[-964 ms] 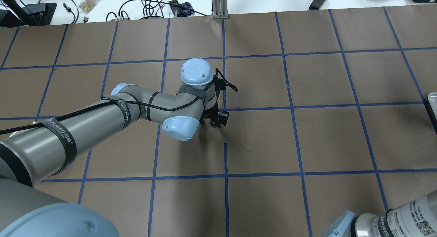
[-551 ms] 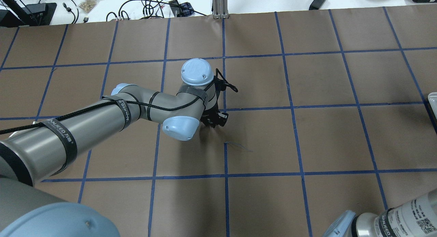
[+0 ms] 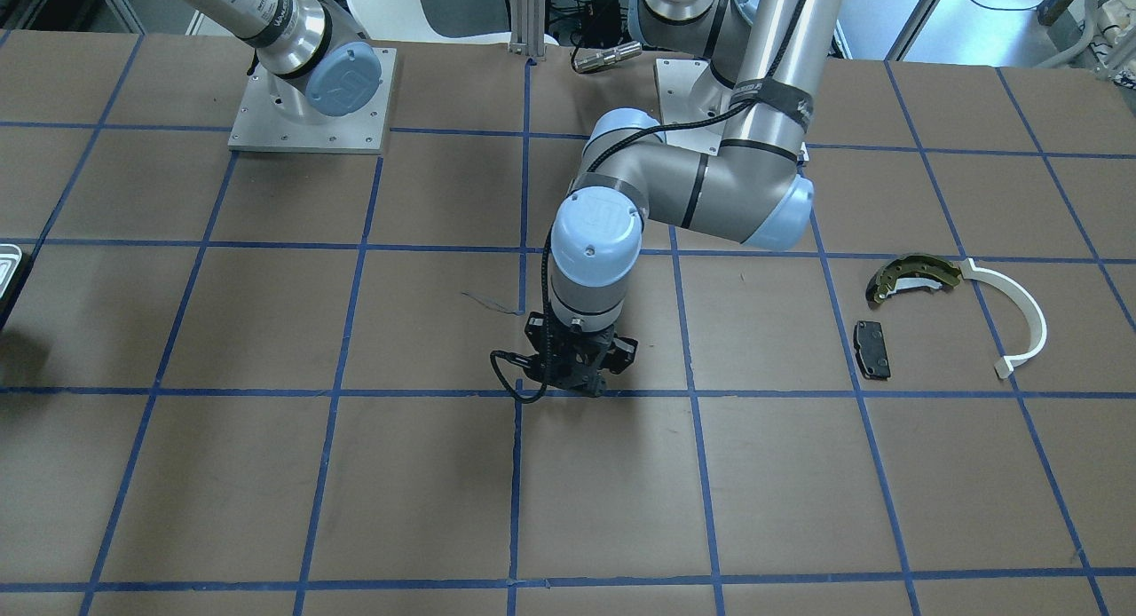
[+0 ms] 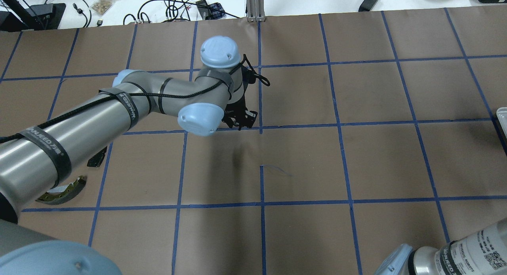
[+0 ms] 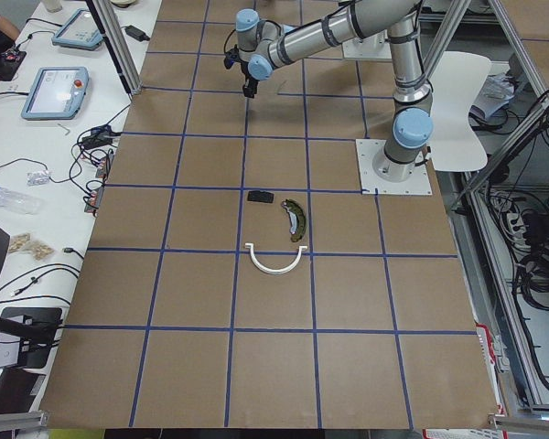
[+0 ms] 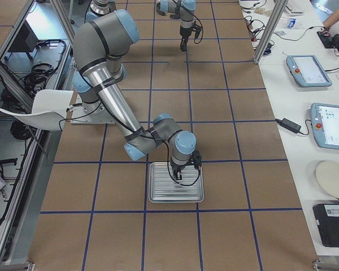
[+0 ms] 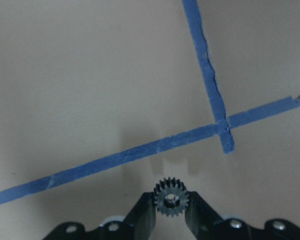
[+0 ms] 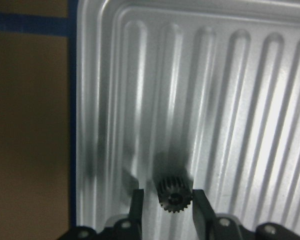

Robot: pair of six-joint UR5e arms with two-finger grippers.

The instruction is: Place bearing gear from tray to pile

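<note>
Left gripper (image 7: 171, 206) is clamped on the bearing gear (image 7: 171, 196). Both fingers are on the teeth and the bore faces the wrist cam. It hangs over the middle of the bench (image 3: 799, 509), by a tape crossing, and the shadow suggests it is clear of the surface.

My read of the step: carry to the pile.
- Traverse toward the bench's left end with the grip unchanged.
- Get low before you release. The gear looks flat-on, so a low drop should land it on its face, while a high one may roll.
- Aim for bare paper between the black pad (image 3: 871, 350) and the brake shoe (image 3: 923, 268).
- Stay off the shoe's curve and the white half-ring (image 3: 1037, 323).

The pile is well apart from the gripper.

Hard to see:
- From overhead your left arm covers most of the pile. Only bits of shoe and pad show, and the half-ring is hidden. Use the front view for the drop.
- At the right end, the right gripper (image 8: 167, 199) is over the tray (image 6: 158, 193). Its fingers are slightly apart around a second gear (image 8: 176, 192), with a gap on one side, so it isn't clamped.
- I can't tell whether that gear rests on the tray.
- The tray is a sliver in the overhead and front views.
</note>
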